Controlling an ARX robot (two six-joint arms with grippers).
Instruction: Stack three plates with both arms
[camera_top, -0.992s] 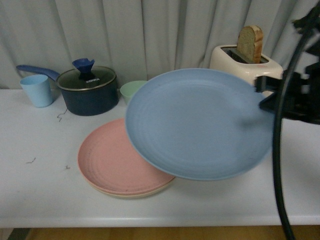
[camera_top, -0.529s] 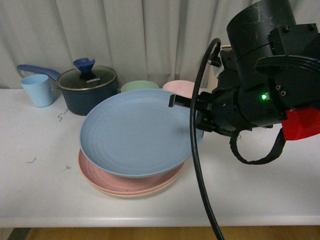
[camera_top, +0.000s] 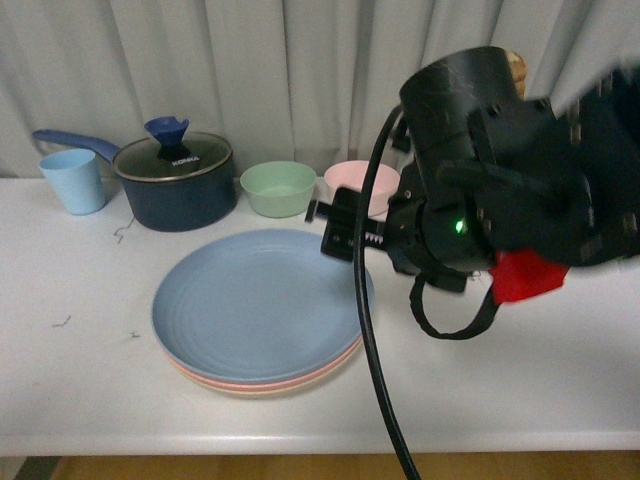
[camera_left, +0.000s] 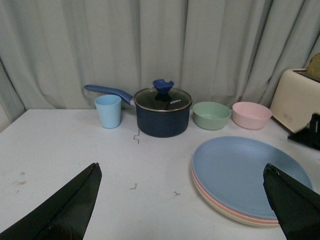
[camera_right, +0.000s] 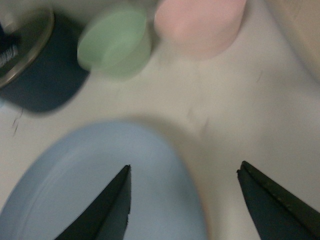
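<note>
The large round matte blue plate (camera_top: 258, 303) lies flat on top of the stack, with the pink plate (camera_top: 300, 376) and the beige plate (camera_top: 262, 390) showing only as thin rims beneath it, all three on the white surface (camera_top: 90, 380) near its front edge.

The right arm reaches in from the right, its bulky black wrist housing tilted down and toward the stack. The right gripper (camera_right: 182, 200) hovers over the far right rim of the blue plate; its two dark fingers (camera_right: 112, 205) are spread wide apart and hold nothing, one over the plate, the other over the bare surface just beside it. A black cable (camera_top: 375, 330) hangs down from the arm in front of the plates.

The left gripper (camera_left: 182, 200) sits back, well clear of the stack, its fingers (camera_left: 65, 205) also wide open and empty.

Behind the stack stand a small light-blue cup (camera_top: 73, 180), a dark-blue lidded saucepan (camera_top: 175, 180), a small green bowl (camera_top: 278, 188), a small pink bowl (camera_top: 358, 185) and a cream toaster (camera_left: 300, 102).
</note>
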